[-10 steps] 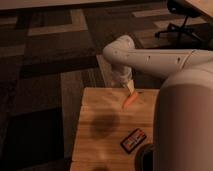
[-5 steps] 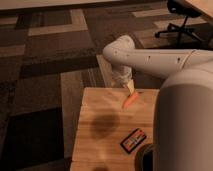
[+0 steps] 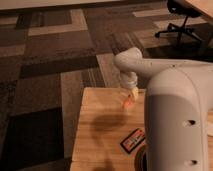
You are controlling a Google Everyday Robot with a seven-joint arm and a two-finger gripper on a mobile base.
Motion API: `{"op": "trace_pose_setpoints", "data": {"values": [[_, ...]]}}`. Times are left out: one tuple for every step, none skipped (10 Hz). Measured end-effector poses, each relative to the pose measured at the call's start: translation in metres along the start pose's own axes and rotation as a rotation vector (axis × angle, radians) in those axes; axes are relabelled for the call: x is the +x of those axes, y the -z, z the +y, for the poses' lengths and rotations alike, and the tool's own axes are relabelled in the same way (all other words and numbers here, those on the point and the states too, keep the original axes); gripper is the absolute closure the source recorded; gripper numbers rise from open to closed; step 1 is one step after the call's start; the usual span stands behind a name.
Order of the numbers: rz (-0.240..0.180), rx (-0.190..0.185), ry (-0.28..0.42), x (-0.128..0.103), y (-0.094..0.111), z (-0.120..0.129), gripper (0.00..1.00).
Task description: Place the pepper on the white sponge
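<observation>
At frame centre, over the far edge of the light wooden slatted table [image 3: 100, 131], the white robot arm's gripper [image 3: 134, 94] is seen pointed down w/ jaws spread, not clenched, just above the small slim orange pepper [image 3: 129, 103] (contact betw. them can't be told), w/ a flat black-and-red rectangular packet [image 3: 133, 141] set apart at lower centre.

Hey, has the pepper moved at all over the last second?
No. The pepper stays by the wooden table's far edge, just below the gripper, no nearer the black-and-red packet.
</observation>
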Motion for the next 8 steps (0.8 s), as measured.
{"op": "trace_pose_setpoints", "data": {"values": [[0.001,0.001,0.001,0.001,0.0,0.001,0.35],[0.001,0.0,0.0,0.0,0.0,0.0,0.35],[0.001,0.001,0.001,0.001,0.0,0.0,0.35],[0.001,0.001,0.001,0.001,0.0,0.001,0.35],[0.001,0.001,0.001,0.001,0.0,0.0,0.35],[0.001,0.001,0.0,0.0,0.0,0.0,0.35],[-0.011,0.004,0.001,-0.004,-0.001,-0.001,0.35],[-0.031,0.008,0.006,-0.01,-0.003,-0.003,0.35]]}}
